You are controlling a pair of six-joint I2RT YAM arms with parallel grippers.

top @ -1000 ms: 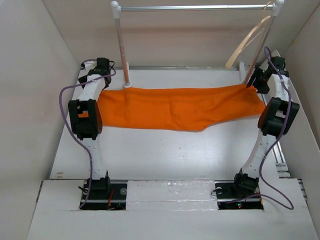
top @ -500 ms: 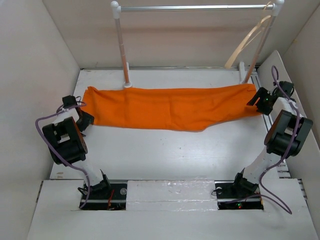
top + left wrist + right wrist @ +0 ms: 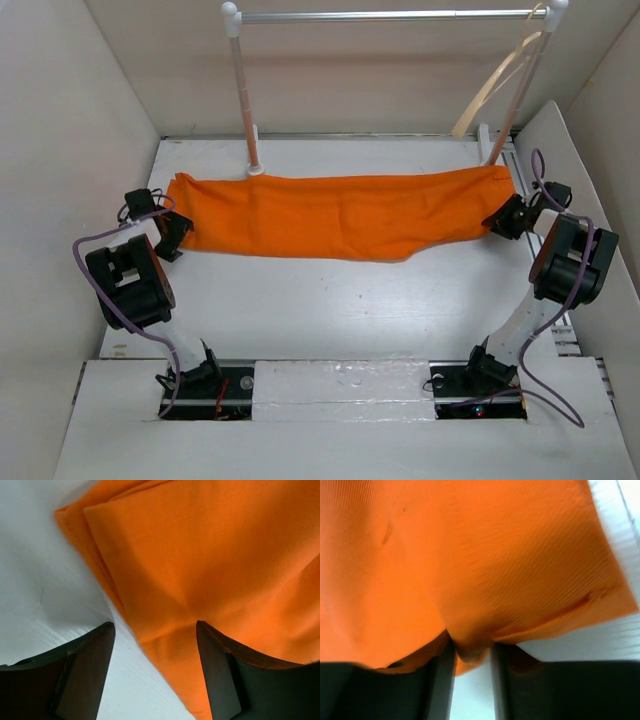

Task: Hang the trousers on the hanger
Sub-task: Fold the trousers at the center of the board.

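Note:
The orange trousers (image 3: 340, 215) lie flat across the far half of the table, stretched left to right. My left gripper (image 3: 172, 232) is at their left end. In the left wrist view it (image 3: 154, 625) is open, straddling the cloth's edge (image 3: 210, 565), with one finger over the cloth and the other over bare table. My right gripper (image 3: 497, 218) is at the right end. In the right wrist view it (image 3: 472, 650) has narrowed onto a puckered fold of the trousers (image 3: 485, 560). The pale beige hanger (image 3: 497, 82) hangs at the rack's right post, apart from both grippers.
A rack with white posts and a silver bar (image 3: 390, 15) stands behind the trousers. Its left post (image 3: 245, 100) comes down right at the cloth's far edge. White walls close in on the left, right and back. Bare white tabletop (image 3: 340, 310) lies between the trousers and the arm bases.
Both arms have drawn back from the far corners to the trousers' ends. The right gripper slid left onto the cloth and closed on a fold. The left jaws narrowed slightly.

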